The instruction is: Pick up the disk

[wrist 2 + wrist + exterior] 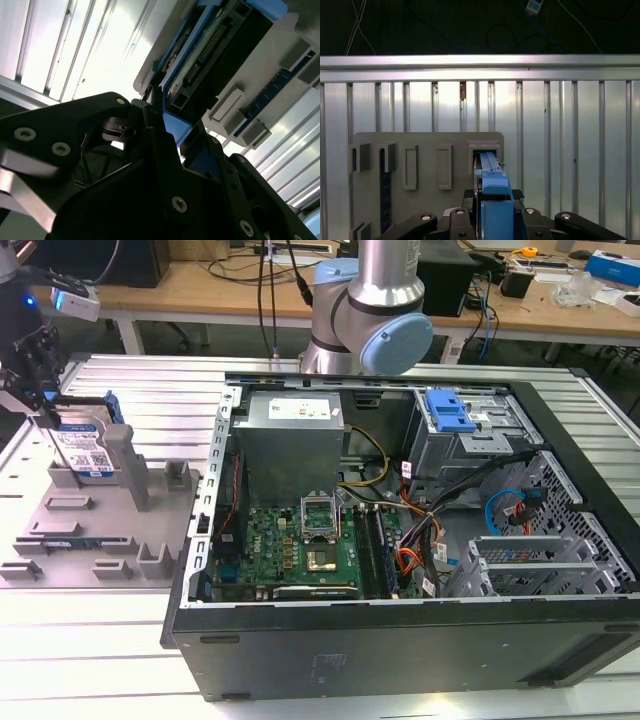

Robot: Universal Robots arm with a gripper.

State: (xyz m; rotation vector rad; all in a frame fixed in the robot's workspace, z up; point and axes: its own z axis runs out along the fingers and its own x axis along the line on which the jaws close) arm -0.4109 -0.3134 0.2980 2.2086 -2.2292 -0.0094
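The disk point(88, 448) stands on edge in a slot of the grey fixture plate point(100, 540) at the exterior view's left; its blue-and-white label faces the camera and a blue rail runs along its edge. My gripper point(55, 420) comes down from above onto the disk's upper end. In the first wrist view the blue rail of the disk point(492, 172) sits tightly between the two dark fingers of the gripper point(496, 200). The second wrist view has a finger point(155, 115) pressed against the blue edge of the disk point(210, 55). The disk still rests in its slot.
An open computer case point(400, 640) takes up the middle and right of the ribbed metal table, holding a grey power supply point(290, 440), a motherboard and a bright blue drive-bay clip point(448, 412). The arm's base point(370, 310) rises behind the case. A grey post point(135, 465) stands beside the disk.
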